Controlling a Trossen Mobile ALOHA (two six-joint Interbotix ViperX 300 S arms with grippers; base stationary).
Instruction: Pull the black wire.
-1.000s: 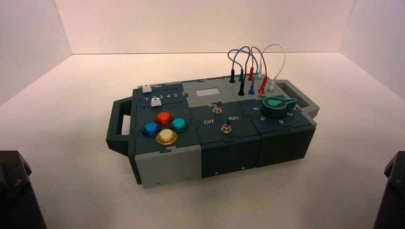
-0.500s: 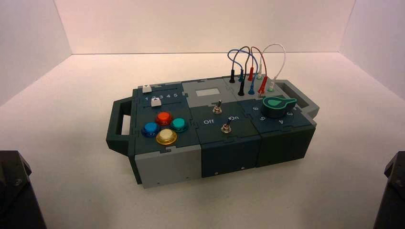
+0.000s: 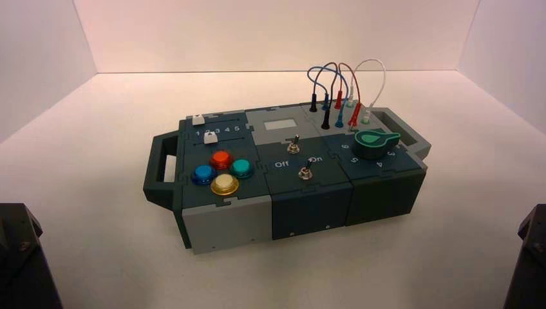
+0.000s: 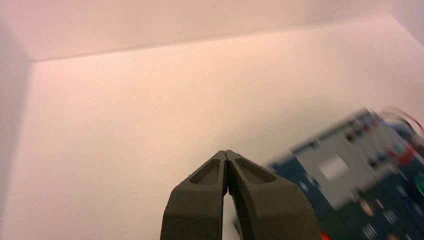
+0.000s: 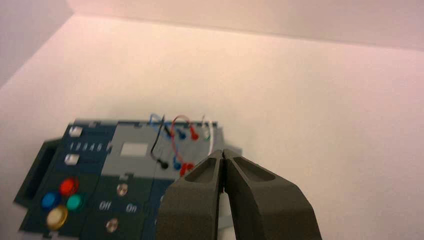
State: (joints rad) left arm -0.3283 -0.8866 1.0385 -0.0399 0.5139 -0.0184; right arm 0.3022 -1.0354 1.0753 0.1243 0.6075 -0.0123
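Observation:
The black wire (image 3: 326,118) arches at the back right of the box (image 3: 225,222), with both slim black plugs seated in the grey socket panel, left of the blue and red leads. It also shows in the right wrist view (image 5: 155,143), plugged in. My left gripper (image 4: 226,153) is shut and empty, held over the bare floor well to the left of the box. My right gripper (image 5: 222,151) is shut and empty, held high on the near side of the box, far from the wire. Only the arm bases show in the high view's lower corners.
Blue (image 3: 339,117), red (image 3: 353,114) and white (image 3: 366,118) leads crowd the same socket panel. A green knob (image 3: 373,143) sits in front of them. Two toggle switches (image 3: 304,172) stand mid-box and coloured buttons (image 3: 221,159) on the left. White walls enclose the floor.

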